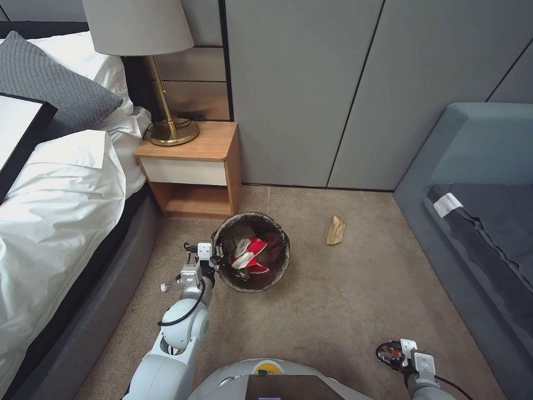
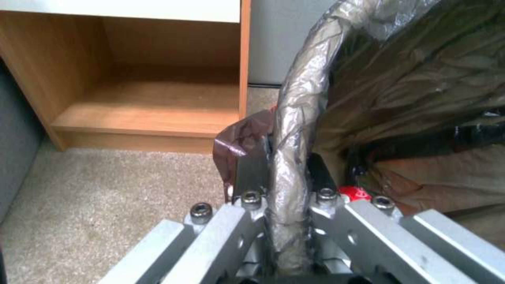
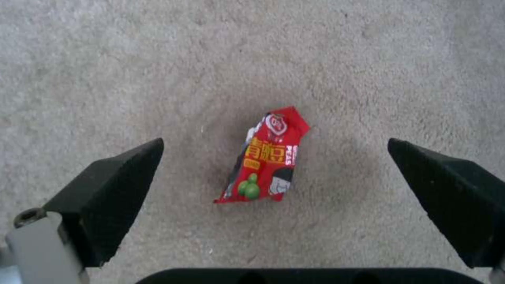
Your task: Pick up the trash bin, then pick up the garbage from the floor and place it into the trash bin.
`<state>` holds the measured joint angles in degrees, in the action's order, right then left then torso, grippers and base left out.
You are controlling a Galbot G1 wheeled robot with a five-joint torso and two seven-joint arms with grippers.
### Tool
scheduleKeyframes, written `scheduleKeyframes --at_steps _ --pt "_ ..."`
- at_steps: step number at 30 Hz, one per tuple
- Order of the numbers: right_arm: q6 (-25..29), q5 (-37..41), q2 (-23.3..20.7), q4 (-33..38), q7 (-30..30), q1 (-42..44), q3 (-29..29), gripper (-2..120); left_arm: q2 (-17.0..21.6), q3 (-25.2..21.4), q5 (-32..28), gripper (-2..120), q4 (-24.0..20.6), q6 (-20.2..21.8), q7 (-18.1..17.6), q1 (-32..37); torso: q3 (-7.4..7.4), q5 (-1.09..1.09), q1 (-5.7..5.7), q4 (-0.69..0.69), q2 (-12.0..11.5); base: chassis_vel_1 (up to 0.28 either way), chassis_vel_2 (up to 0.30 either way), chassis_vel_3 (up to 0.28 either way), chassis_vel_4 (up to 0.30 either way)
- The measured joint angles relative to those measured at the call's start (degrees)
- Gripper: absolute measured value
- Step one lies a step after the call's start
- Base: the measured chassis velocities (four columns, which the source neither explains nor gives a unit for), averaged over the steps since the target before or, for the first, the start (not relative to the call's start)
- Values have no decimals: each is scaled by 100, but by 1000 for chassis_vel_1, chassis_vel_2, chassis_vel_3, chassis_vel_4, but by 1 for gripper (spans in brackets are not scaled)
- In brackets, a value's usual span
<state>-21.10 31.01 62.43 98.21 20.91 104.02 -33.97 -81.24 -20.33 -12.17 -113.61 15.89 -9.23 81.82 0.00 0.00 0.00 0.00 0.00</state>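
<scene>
Directly below the right gripper [image 3: 274,173], a red snack packet [image 3: 266,157] is lying on the beige carpet [image 3: 158,59], sitting about midway between the two black fingers [image 3: 113,185]. Those fingers are spread wide, one well off to each side of the packet, and neither is touching it; the gripper is holding nothing. From the head view, this right gripper [image 1: 395,355] is hanging low over the carpet near the robot's base, beside the grey-blue sofa [image 1: 472,166].

Over on the other side, the trash bin [image 1: 252,251] is being held at its rim by the left gripper [image 1: 214,256]. Its fingers [image 2: 251,173] are closed tight on the rim, one pressing outside the bin and the other inside, with the bag liner [image 2: 294,118] bunched over the rim between them. Red-and-white litter [image 1: 251,256] is sitting inside the bin, just beyond the inner finger. The bin is being held in front of the wooden nightstand [image 1: 194,166], whose open lower shelf is showing beyond the outer finger.

Farther off, a tan paper bag [image 1: 335,229] is lying on the carpet near the wall, well apart from both grippers, on the far side of the bin from the left fingers.
</scene>
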Motion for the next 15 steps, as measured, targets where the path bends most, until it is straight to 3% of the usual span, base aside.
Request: scheduleKeyframes --at_steps 5,8,15 --pt "71 -41 12 -108 -3 -56 25 99 -2 7 6 0 0 0 -3 1 0 0 0 0 0 0 0 0 0" --pt "111 -72 29 -169 -13 -88 48 92 0 11 8 0 0 1 -5 2 0 0 0 0 0 0 0 0 0" --pt "218 -179 81 -400 -63 -137 117 65 1 14 9 0 9 1 -10 6 0 0 0 0 0 0 0 0 0"
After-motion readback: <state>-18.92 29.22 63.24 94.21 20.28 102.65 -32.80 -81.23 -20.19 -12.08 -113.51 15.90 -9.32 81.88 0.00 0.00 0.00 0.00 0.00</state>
